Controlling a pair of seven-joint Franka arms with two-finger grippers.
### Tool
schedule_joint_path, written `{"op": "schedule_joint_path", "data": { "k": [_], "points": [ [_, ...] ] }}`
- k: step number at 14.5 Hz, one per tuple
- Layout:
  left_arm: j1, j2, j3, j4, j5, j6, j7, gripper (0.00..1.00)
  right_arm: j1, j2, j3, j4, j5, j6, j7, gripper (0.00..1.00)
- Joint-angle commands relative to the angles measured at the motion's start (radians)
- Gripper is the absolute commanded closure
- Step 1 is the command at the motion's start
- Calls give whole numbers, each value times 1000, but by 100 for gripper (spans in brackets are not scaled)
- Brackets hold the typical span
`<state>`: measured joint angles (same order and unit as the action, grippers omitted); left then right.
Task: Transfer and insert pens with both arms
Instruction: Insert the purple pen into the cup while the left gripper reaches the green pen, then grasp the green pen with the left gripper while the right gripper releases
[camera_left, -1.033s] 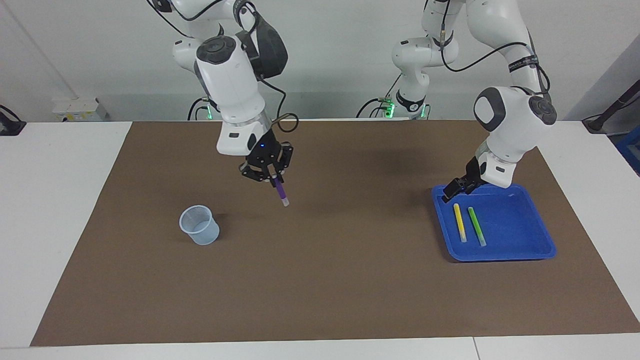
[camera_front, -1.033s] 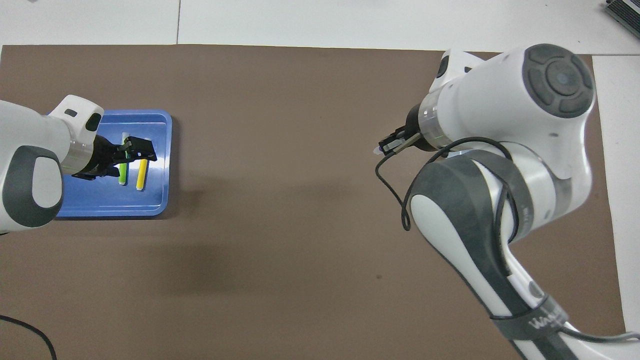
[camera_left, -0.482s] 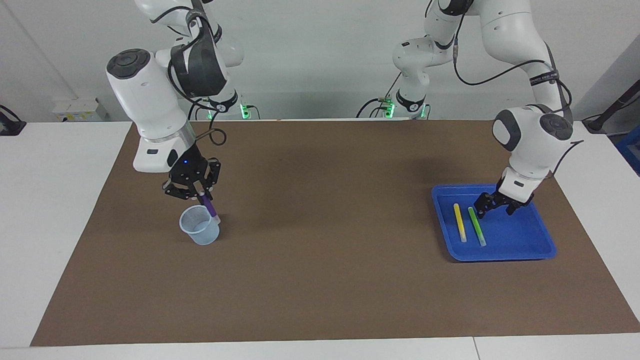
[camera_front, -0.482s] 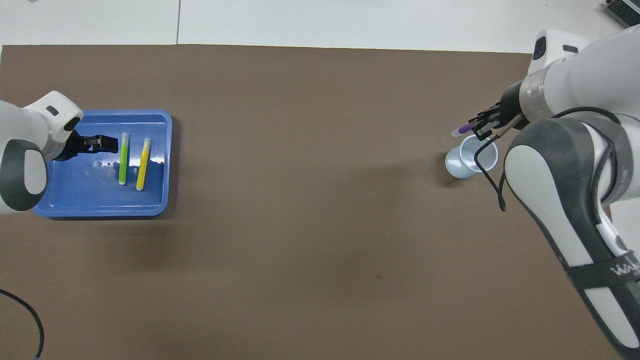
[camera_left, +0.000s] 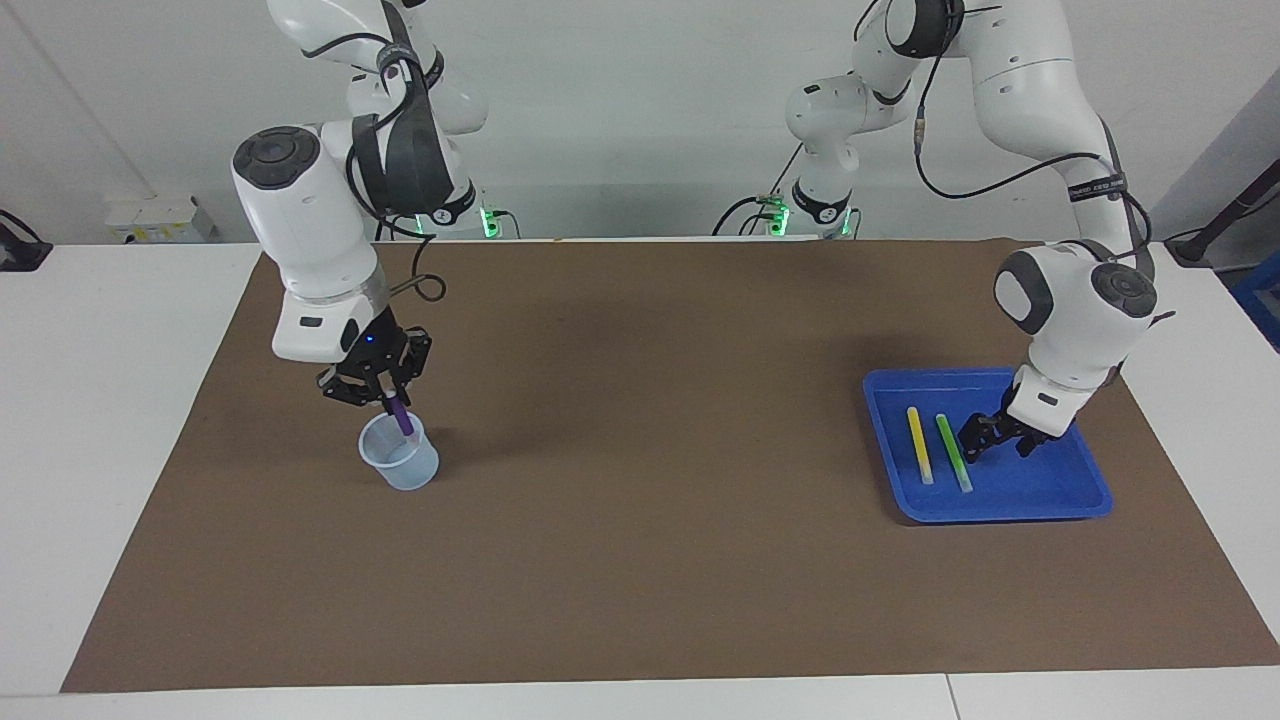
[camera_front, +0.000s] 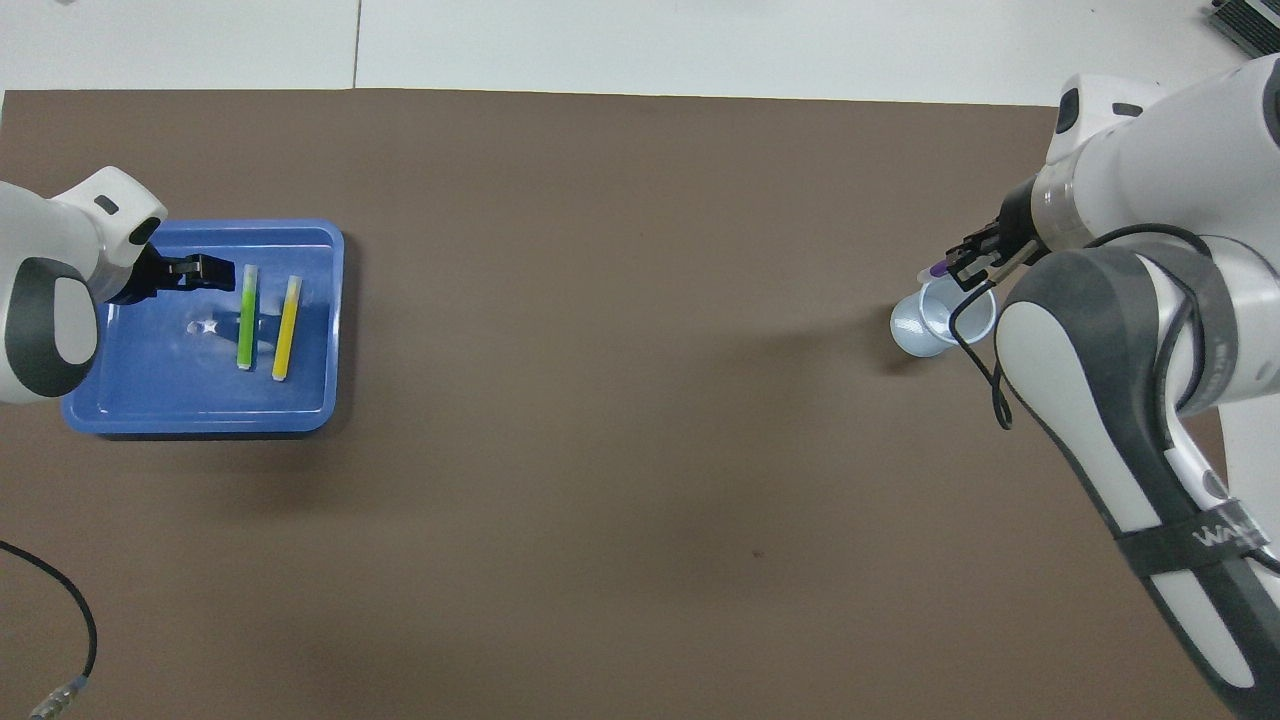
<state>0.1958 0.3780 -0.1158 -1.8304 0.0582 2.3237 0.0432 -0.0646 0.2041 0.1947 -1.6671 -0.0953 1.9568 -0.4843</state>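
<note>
My right gripper (camera_left: 386, 392) is shut on the purple pen (camera_left: 402, 418) and holds it tilted over the pale translucent cup (camera_left: 400, 465), the pen's lower end not yet inside the cup's mouth. The overhead view shows the same gripper (camera_front: 965, 262), pen (camera_front: 938, 268) and cup (camera_front: 925, 322). My left gripper (camera_left: 997, 447) is open and low inside the blue tray (camera_left: 1000, 510), just beside the green pen (camera_left: 953, 452) and holding nothing. The yellow pen (camera_left: 919, 444) lies parallel to the green one in the tray.
A brown mat (camera_left: 640, 560) covers the table between the cup and the tray. The tray (camera_front: 200, 420) sits toward the left arm's end, the cup toward the right arm's end. A black cable (camera_front: 60, 640) hangs from the left arm.
My right gripper carried the purple pen from mid-table to over the cup and lowered its tip toward it. My left gripper moved across the tray and came down beside the green pen.
</note>
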Motion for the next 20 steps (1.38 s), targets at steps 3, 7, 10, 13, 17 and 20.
{"op": "schedule_joint_path", "data": {
  "k": [3, 7, 10, 13, 17, 20],
  "points": [
    [-6, 12, 1, -1, 12, 20, 1, 30, -18, -20, 11, -30, -76, -30, 9, 100],
    [-6, 9, 1, -61, 12, 51, 3, 31, -29, -20, 15, -46, -73, -18, 10, 100],
    [-13, 7, -2, -72, 12, 42, 1, 35, -46, -22, 15, -77, -73, -9, 33, 100],
    [-30, 5, -5, -73, -1, 39, -5, 38, -41, -25, 15, -85, -73, -7, 73, 95],
    [-29, 4, -5, -82, 0, 46, 0, 56, -41, -23, 15, -97, -73, 24, 87, 19],
    [-27, 1, -5, -90, -1, 42, -2, 95, -41, -22, 15, -91, -66, 17, 90, 0]
  ]
}}
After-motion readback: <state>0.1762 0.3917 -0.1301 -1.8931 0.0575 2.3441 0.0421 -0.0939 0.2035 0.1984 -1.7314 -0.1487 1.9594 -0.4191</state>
